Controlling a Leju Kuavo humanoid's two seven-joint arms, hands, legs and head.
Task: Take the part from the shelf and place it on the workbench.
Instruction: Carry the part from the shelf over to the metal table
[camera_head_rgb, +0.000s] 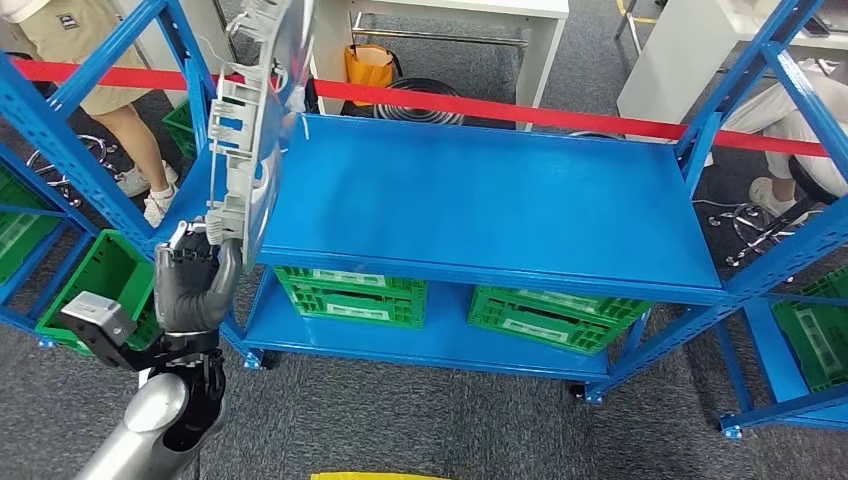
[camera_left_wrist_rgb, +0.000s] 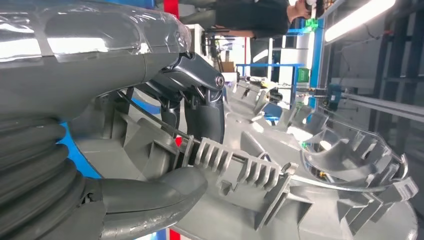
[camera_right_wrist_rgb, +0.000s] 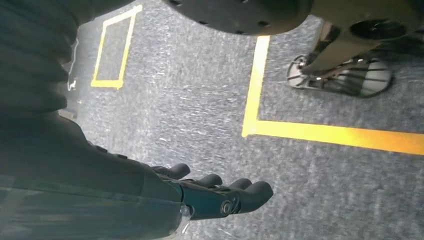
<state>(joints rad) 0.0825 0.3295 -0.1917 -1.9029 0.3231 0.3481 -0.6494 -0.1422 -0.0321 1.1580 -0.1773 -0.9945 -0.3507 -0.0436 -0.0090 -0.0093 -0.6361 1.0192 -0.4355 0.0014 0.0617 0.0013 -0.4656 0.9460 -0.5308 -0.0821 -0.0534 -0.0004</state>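
A long grey moulded plastic part (camera_head_rgb: 250, 110) stands nearly upright at the left end of the blue shelf (camera_head_rgb: 480, 200). My left hand (camera_head_rgb: 195, 285) grips its lower end from below. In the left wrist view the thumb and dark fingers (camera_left_wrist_rgb: 205, 100) close around a ribbed edge of the part (camera_left_wrist_rgb: 280, 185). My right hand (camera_right_wrist_rgb: 220, 195) hangs over grey carpet, fingers loosely extended and holding nothing.
Green crates (camera_head_rgb: 350, 295) sit on the lower shelf level, with more (camera_head_rgb: 100, 275) in the rack to the left. A red tape barrier (camera_head_rgb: 560, 115) runs behind the shelf. A person's legs (camera_head_rgb: 130, 150) stand at the back left. Yellow floor tape (camera_right_wrist_rgb: 320, 132) marks the carpet.
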